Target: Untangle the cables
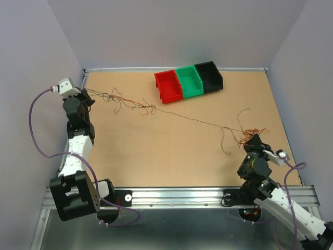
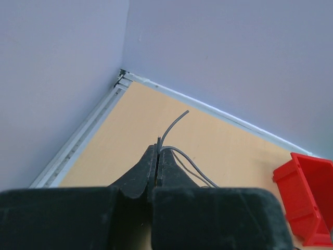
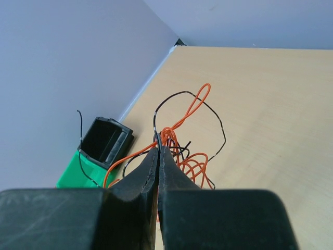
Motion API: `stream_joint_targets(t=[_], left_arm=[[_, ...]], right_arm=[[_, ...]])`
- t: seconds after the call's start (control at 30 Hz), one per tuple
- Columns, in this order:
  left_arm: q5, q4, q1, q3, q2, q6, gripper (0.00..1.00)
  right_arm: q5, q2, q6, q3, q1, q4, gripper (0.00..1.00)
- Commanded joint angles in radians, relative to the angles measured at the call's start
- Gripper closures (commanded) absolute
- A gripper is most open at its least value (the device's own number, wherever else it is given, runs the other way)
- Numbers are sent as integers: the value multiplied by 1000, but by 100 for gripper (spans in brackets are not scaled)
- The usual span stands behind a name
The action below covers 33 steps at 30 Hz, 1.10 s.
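Observation:
The cables [image 1: 171,114] are stretched in a thin line across the table, from my left gripper [image 1: 85,94] at the far left to my right gripper [image 1: 253,139] at the near right. A small knot [image 1: 145,108] sits near the red bin. Orange curls [image 1: 252,133] bunch at the right gripper. In the left wrist view my left gripper [image 2: 157,148] is shut on a grey wire [image 2: 174,125]. In the right wrist view my right gripper [image 3: 158,148] is shut on a dark wire amid orange loops [image 3: 190,161].
Three bins stand at the back: red [image 1: 167,86], green [image 1: 189,80], black [image 1: 209,76]. The left gripper is close to the left wall and the table's back-left corner [image 2: 122,75]. A metal rail [image 1: 177,195] runs along the near edge.

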Motion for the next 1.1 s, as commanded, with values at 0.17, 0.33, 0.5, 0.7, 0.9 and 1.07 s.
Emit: stream_joint_targets(t=[0.17,0.33,0.5,0.7,0.9,1.07], left_arm=[[139,55,113,55,34,-70,100],[178,60,111,53,42,-75,100],[414,190,110,4,16,-87,100],[695,261,-19,-27,2,-31,100],[770,250,-200,-63,-60,113,100],[839,202,-341,-94,-126,276,100]], right_arm=[[206,-39,16,30,-1,-2,100],[182,-36,16,29,-1,-3,100],[-48,4,-57,51,-1,-3,47],[-520,110,-273,65,-1,105,10],[-949,282,-377,91,-1,218,2],[-1185,574,-407,177,-1,290,3]])
